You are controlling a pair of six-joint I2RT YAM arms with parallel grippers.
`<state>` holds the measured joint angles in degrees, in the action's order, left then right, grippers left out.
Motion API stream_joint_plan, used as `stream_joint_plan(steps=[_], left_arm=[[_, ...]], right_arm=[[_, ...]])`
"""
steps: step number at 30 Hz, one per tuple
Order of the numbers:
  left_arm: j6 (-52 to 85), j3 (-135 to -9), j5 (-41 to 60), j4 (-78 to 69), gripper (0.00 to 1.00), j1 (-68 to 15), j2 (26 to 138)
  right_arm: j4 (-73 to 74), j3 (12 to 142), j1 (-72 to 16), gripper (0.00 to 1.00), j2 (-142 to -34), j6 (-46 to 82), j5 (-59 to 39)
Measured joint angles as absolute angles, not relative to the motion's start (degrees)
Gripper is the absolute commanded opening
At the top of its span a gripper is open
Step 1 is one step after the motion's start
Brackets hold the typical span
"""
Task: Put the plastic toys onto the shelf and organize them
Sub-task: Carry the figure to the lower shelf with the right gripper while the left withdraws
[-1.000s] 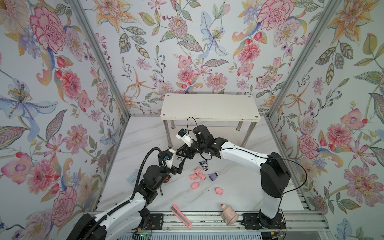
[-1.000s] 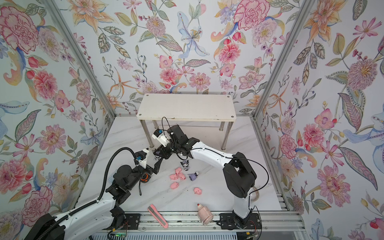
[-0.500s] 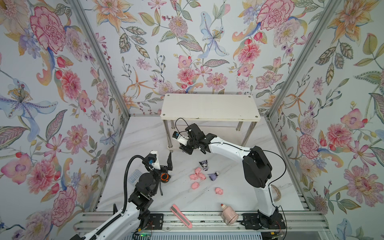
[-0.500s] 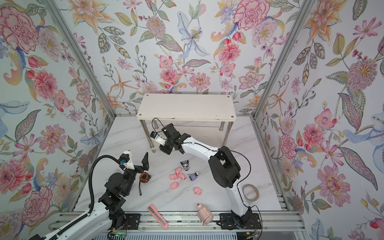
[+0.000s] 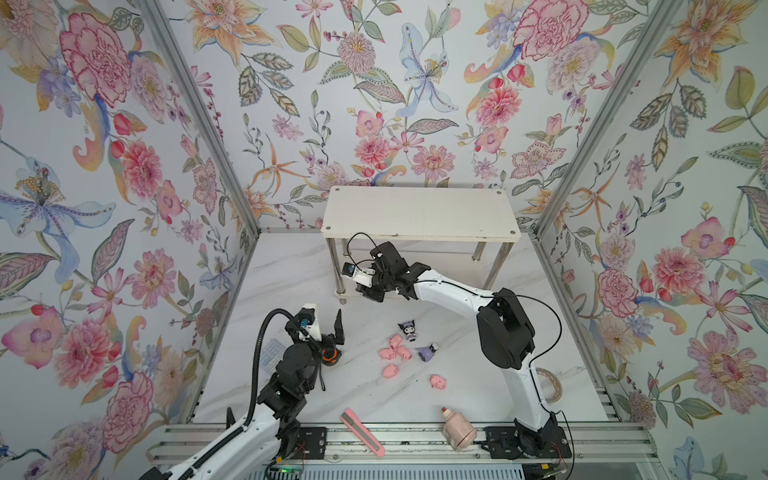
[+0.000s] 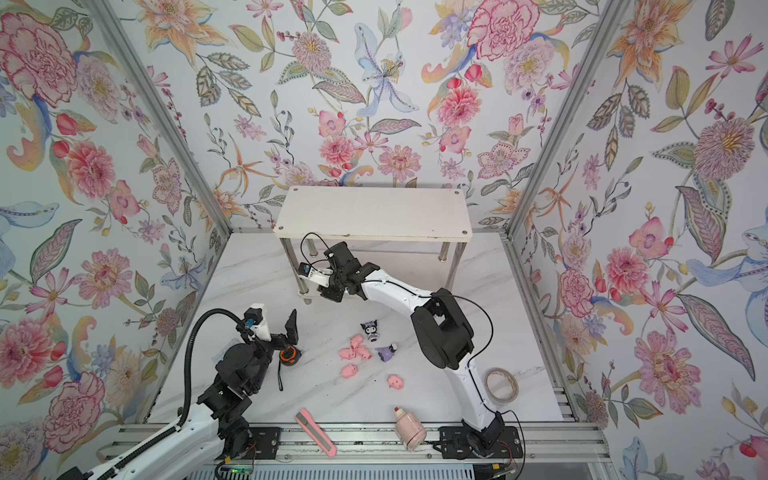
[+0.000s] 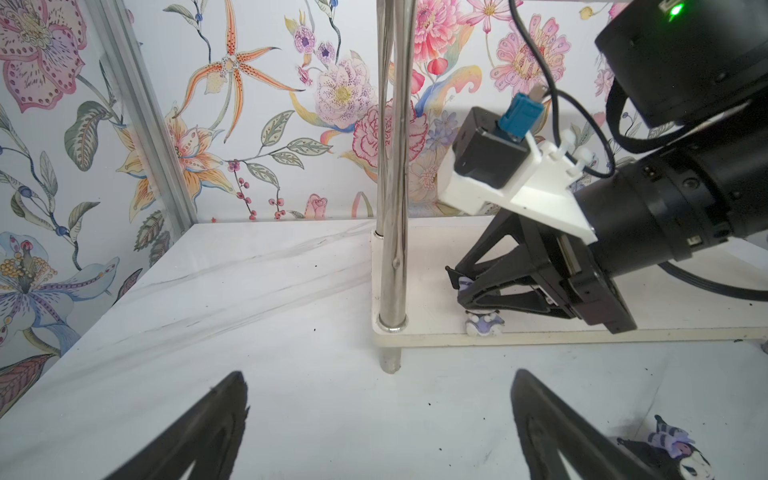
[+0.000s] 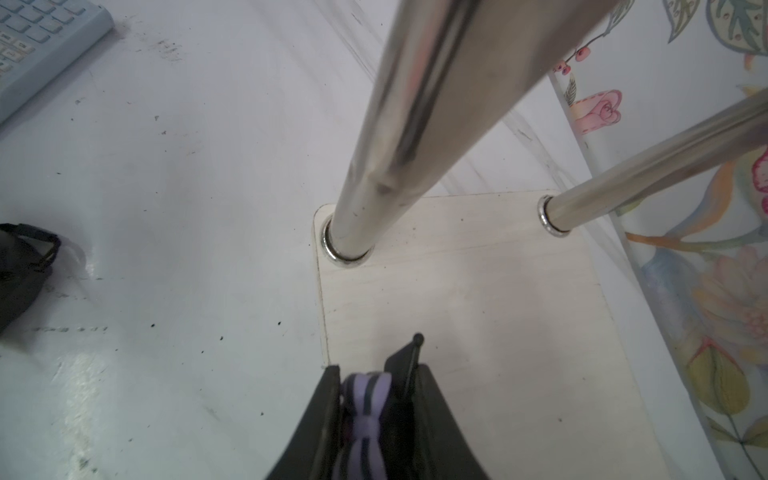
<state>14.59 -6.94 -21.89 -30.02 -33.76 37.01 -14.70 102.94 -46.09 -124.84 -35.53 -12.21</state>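
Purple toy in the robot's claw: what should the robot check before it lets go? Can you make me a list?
1. Grip: ok, the right gripper is shut on the purple figurine.
2. Place: ok, the figurine is over the shelf's lower board.
3. Feet down on the board: cannot tell; in the left wrist view they look about touching.
4. Room from the board's edge: not ok, the figurine is very near it.
5. Bumping: ok, a gap shows between the chrome leg and the gripper.
6. Helper arm: ok, the left gripper is open, empty and back from the shelf.
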Motion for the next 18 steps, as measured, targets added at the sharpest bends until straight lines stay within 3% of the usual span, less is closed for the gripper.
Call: stream_joint_plan(steps=[8, 18], left_arm=[[15.97, -7.05, -21.93, -29.08, 0.99, -33.76, 37.01], [17.23, -7.40, -21.93, -28.10, 0.99, -33.76, 37.98]], right_arm=[[1.50, 93.80, -45.78, 0.11, -123.96, -39.27, -14.20], [9.08, 89.82, -44.38, 0.12, -123.66, -42.44, -19.55]])
